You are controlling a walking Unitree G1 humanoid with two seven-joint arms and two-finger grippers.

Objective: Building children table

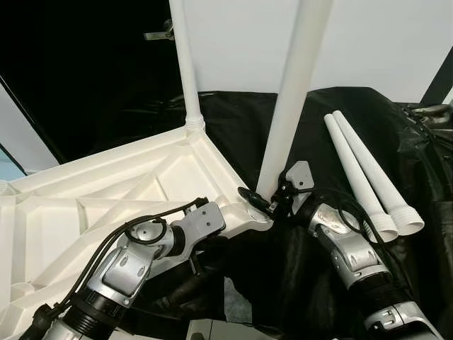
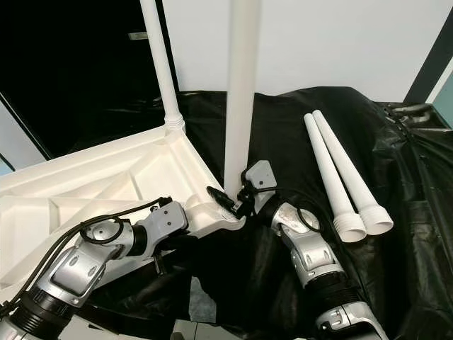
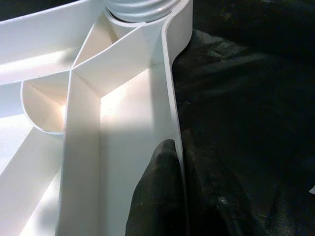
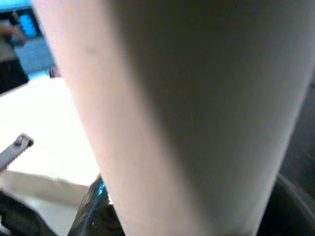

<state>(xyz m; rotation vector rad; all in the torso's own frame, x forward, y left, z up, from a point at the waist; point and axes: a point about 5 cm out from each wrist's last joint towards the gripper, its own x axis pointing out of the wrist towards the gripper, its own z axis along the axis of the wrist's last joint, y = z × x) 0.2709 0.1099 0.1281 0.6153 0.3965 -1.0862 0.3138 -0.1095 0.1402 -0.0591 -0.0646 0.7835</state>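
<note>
The white ribbed tabletop (image 1: 106,191) lies upside down on black cloth. One white leg (image 1: 185,71) stands screwed into its far corner. A second leg (image 1: 294,92) stands upright in the near corner socket (image 1: 258,216), and my right gripper (image 1: 263,200) is shut around its base. Seen from the right wrist, this leg (image 4: 187,113) is very close. My left gripper (image 3: 178,142) is shut on the tabletop's rim wall (image 3: 170,88), with one black finger (image 3: 157,191) inside and the other outside. Two loose legs (image 1: 368,177) lie side by side on the cloth to the right.
Black cloth (image 1: 318,297) covers the work surface in folds, rising at the right edge. A white wall (image 1: 382,42) stands behind and a dark opening (image 1: 85,64) is at the back left. The upright legs reach above the top of the view.
</note>
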